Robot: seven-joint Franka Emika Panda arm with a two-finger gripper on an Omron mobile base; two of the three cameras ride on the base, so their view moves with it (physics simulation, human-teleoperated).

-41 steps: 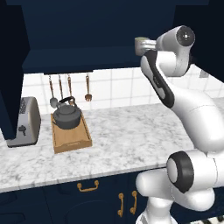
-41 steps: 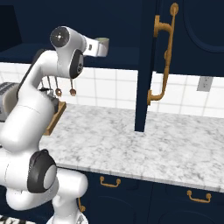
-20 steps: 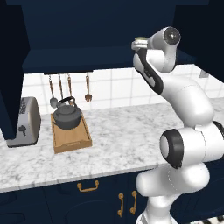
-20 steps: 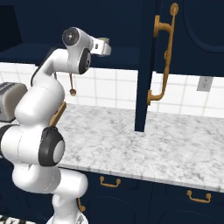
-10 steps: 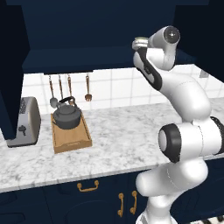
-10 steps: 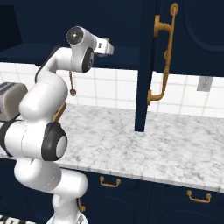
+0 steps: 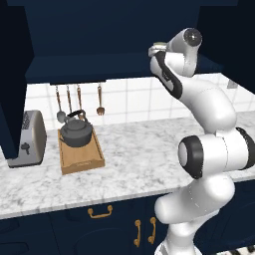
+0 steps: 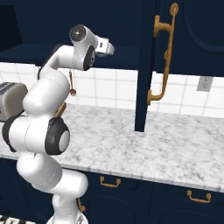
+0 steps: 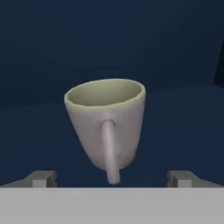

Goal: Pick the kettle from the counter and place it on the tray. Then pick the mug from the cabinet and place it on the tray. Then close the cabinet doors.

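Since two seconds ago, the arm has been raised toward the cabinet [image 7: 99,40]; the mug [image 9: 106,124] is framed upright on its shelf between spread, released jaws, handle facing them.

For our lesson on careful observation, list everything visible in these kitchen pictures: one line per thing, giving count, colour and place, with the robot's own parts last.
Squat round metal kettle: one, dark grey, sitting on the tray.
Rectangular wooden tray: one, light brown, on the counter beside the toaster.
Small cylindrical mug: one, grey-beige with greenish inside, upright on the cabinet shelf, handle facing the hand camera.
Marbled stone counter: one, white and grey.
Upper wall cabinet: one, dark navy, above the counter.
Panelled cabinet doors: dark navy, brass handles, open.
Toaster: one, silver, at the counter's left end.
Hanging utensils: four, on the tiled wall.
Gripper: open, fingertips either side of the mug, not touching.
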